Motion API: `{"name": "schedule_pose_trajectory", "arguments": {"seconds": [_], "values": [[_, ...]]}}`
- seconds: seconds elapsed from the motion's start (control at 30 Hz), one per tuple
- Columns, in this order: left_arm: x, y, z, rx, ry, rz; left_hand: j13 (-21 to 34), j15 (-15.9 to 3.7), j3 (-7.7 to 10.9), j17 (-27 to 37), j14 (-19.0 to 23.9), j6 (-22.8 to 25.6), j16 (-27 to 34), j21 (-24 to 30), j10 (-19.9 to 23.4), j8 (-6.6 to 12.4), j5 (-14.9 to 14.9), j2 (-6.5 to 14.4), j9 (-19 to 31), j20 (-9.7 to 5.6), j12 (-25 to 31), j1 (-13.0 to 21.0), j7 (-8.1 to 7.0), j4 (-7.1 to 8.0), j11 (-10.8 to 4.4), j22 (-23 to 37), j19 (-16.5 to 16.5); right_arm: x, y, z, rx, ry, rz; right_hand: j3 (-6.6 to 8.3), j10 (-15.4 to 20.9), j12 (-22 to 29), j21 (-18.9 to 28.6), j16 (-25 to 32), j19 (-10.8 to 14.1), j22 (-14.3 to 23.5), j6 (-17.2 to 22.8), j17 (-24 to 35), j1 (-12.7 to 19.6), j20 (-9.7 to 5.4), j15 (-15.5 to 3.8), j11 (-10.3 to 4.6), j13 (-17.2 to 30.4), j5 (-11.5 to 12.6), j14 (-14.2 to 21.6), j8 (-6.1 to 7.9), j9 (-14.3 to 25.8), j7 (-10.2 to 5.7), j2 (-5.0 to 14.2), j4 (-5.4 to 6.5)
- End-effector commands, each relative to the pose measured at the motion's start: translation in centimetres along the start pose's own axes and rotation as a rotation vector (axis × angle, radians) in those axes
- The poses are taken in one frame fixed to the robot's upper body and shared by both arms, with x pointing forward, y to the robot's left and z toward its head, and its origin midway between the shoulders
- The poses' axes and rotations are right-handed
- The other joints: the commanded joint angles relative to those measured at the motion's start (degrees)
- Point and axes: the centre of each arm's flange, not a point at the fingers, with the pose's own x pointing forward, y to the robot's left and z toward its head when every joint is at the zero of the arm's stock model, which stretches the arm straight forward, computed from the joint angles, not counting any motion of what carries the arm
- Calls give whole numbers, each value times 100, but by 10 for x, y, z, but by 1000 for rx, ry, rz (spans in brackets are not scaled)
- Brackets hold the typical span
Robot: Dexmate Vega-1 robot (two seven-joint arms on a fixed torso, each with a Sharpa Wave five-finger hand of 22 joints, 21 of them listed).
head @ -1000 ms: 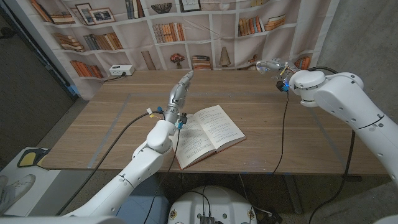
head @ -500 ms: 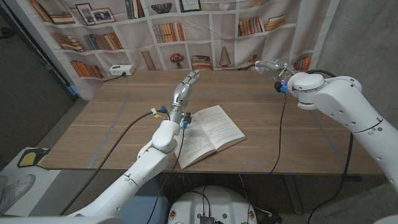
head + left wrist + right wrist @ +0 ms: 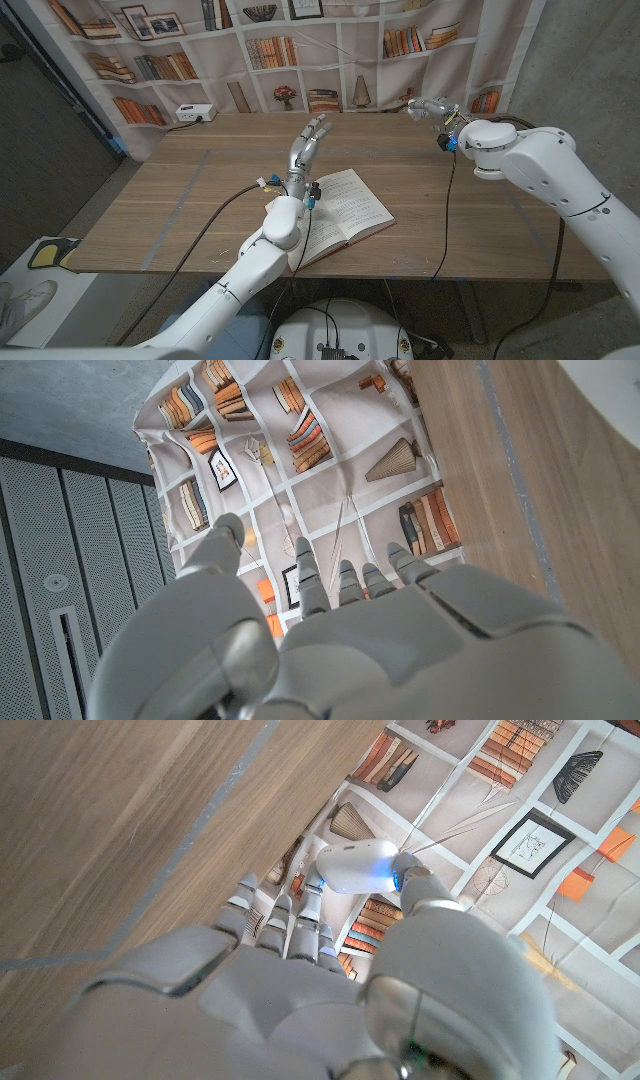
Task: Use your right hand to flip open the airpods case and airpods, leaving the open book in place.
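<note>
The head camera looked down from above over the table (image 3: 180, 200), facing the bookshelf backdrop (image 3: 250, 50), with both arms entering from the lower corners. Each wrist camera sat close behind its own hand, left hand (image 3: 330, 630) and right hand (image 3: 300, 990), looking along the fingers with the picture turned. All three views shared the tabletop and the backdrop.

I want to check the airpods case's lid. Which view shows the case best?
The right wrist view: the white airpods case is large there, pinched at the right hand's fingertips, and looks closed. The head view shows it as a small pale shape at that hand, over the table's far edge.
</note>
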Motion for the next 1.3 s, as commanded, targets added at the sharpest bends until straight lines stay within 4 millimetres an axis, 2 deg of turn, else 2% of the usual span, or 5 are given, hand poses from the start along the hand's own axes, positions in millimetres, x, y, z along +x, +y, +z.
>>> {"name": "schedule_pose_trajectory", "arguments": {"seconds": [0.03,0.2,0.37,0.6,1.3], "values": [[-2,-22,-3,56,8,71,28,-16,-27,17,-25,3,38,33,-46,-6,26,-40,17,1,22,112,7,0,-15,10,49,4,8,-3,9,-1,12,-21,307,36,-3,-7,57,12,31,7,9,30,-10,-305,22,25,49,-26,1,-11,53,8],[-2,-29,-7,88,21,76,30,-11,-49,18,-17,118,42,39,-46,34,30,-88,24,20,28,209,40,17,-11,12,76,4,12,-4,26,1,13,-27,314,41,-2,-10,60,12,35,6,14,30,-11,-310,22,30,47,-28,0,-10,48,6],[-1,-33,-7,130,25,101,33,60,-76,21,-40,-275,35,40,-202,-104,29,-131,46,88,-13,458,129,42,68,15,112,5,19,-5,28,1,26,-35,327,50,-3,-9,63,13,47,5,19,31,-6,-310,23,36,57,-28,0,4,41,4],[-2,-43,1,234,-10,164,36,99,-75,22,-60,40,34,39,-288,40,24,-85,80,119,-18,692,230,65,100,16,139,5,28,-9,35,6,49,-47,335,53,-3,-15,66,13,67,5,26,33,2,-299,15,45,52,-27,0,14,34,3],[-6,-64,-11,215,-4,283,37,103,-199,23,-4,471,55,53,-209,177,7,-123,112,87,41,814,296,121,87,17,232,5,41,-11,34,18,53,-79,310,55,-9,-27,62,13,84,5,44,36,-5,-314,14,72,37,-39,0,9,22,6]]}}
